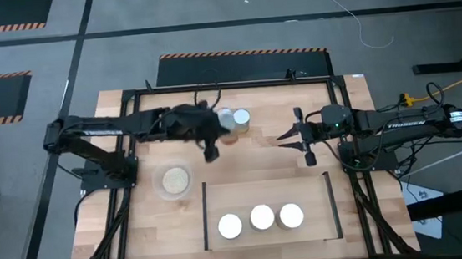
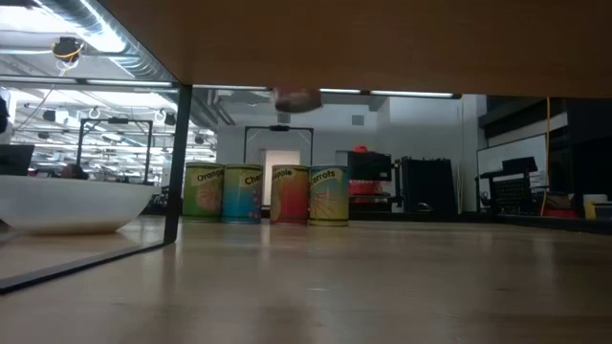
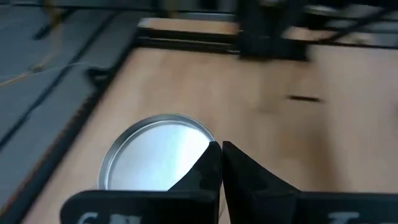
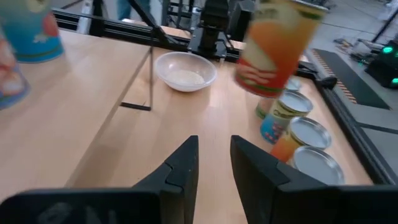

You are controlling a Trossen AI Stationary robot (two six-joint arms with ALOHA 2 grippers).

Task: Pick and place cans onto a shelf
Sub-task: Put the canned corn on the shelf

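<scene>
With three cans standing on the shelf, the left gripper pinches an orange-labelled can lifted clear of the remaining cans behind the shelf, while the right gripper waits spread beside them.

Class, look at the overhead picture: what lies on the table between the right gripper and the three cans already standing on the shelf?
Nothing. In the high view, only bare wood separates the right gripper from the three cans on the shelf.
</scene>
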